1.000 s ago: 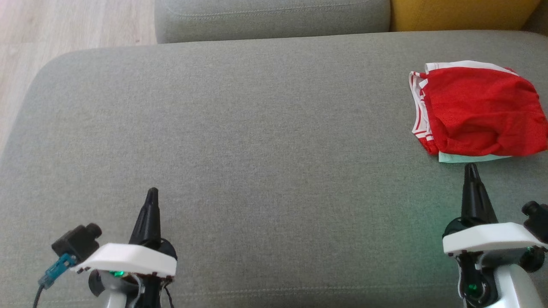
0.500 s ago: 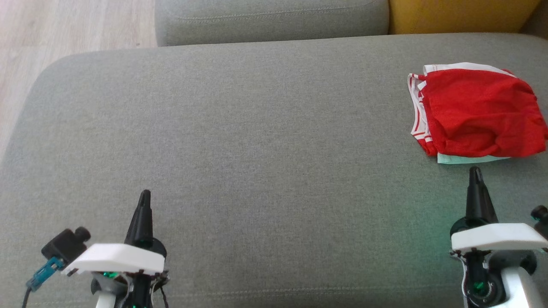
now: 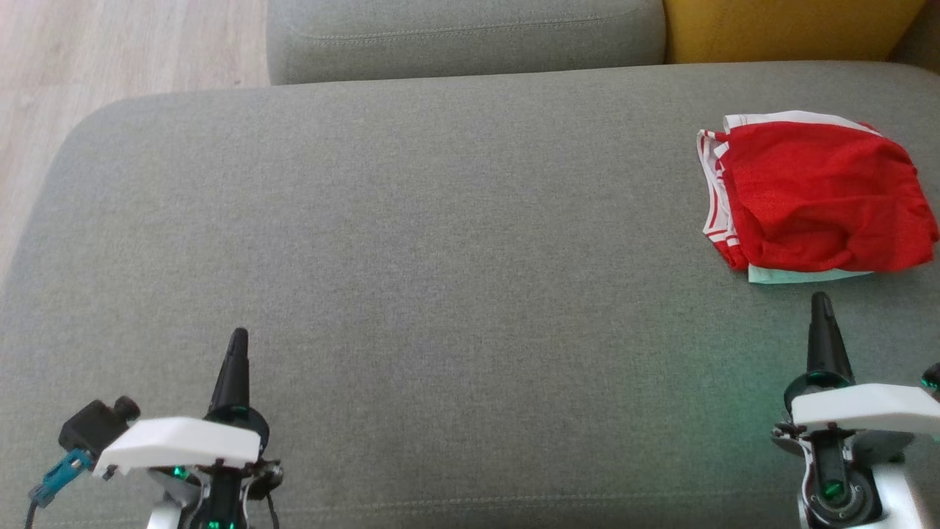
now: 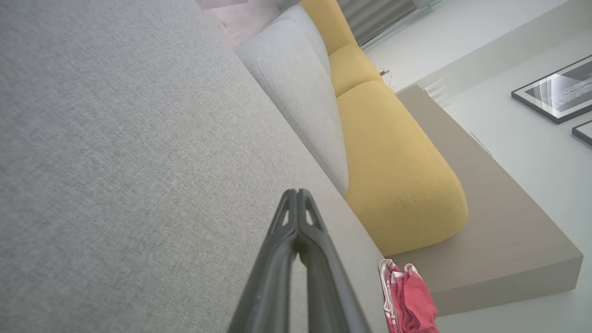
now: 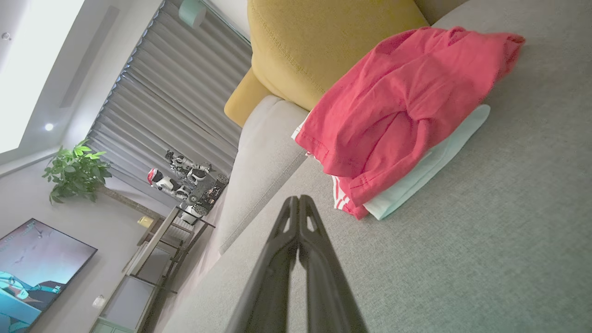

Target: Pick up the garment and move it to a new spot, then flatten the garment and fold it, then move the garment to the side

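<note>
The red garment (image 3: 815, 198), with white stripes along its left edge, lies in a loose folded bundle on the far right part of the grey sofa seat (image 3: 440, 257); a pale mint cloth edge (image 3: 800, 275) shows from under its near side.

The right end effector (image 3: 820, 300) is at the near right; its two dark fingers are pressed together and there is nothing between them; its tip points at the garment and stands just on the near side of it, apart from the cloth.

The left end effector (image 3: 239, 336) is at the near left, well apart from the garment; its fingers are likewise closed on each other and carry nothing; whether either tip touches the seat fabric, I cannot tell.

On the far side of the seat a grey back cushion (image 3: 463, 37) stands beside a yellow cushion (image 3: 786, 29), which is to its right; a light wooden floor (image 3: 110, 51) shows at the far left.
</note>
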Robot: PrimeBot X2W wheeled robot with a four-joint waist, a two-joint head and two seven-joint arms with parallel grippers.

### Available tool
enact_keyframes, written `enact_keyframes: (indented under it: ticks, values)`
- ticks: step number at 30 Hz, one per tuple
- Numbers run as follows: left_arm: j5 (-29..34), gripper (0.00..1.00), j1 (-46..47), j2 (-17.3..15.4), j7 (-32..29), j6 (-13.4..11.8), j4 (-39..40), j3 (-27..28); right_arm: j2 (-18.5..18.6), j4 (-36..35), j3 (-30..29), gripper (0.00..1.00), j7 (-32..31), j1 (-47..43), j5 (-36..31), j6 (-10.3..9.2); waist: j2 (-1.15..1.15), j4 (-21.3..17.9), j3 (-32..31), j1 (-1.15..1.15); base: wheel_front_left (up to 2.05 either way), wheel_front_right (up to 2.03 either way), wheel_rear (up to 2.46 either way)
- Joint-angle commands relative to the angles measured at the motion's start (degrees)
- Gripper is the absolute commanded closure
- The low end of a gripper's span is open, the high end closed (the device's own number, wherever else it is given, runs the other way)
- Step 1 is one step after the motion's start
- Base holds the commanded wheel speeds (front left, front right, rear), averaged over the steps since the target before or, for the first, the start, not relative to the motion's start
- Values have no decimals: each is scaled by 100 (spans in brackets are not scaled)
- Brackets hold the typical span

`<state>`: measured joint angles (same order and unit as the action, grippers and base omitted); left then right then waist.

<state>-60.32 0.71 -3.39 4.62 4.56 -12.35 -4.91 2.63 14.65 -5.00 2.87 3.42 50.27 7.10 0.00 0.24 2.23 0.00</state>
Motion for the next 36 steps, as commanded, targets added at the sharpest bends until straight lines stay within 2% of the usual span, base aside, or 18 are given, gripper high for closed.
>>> enact_keyframes:
  ticks: [1,36]
  values:
    - [-173,100,330,-107,-32,51,154,172,21,-172,32,100,-66,245,216,22,0,-1,-6,0,0,0,0]
    - [-2303,100,462,-115,-622,211,-53,659,23,-100,-90,100,-644,266,2853,33,0,-16,-138,0,0,0,0]
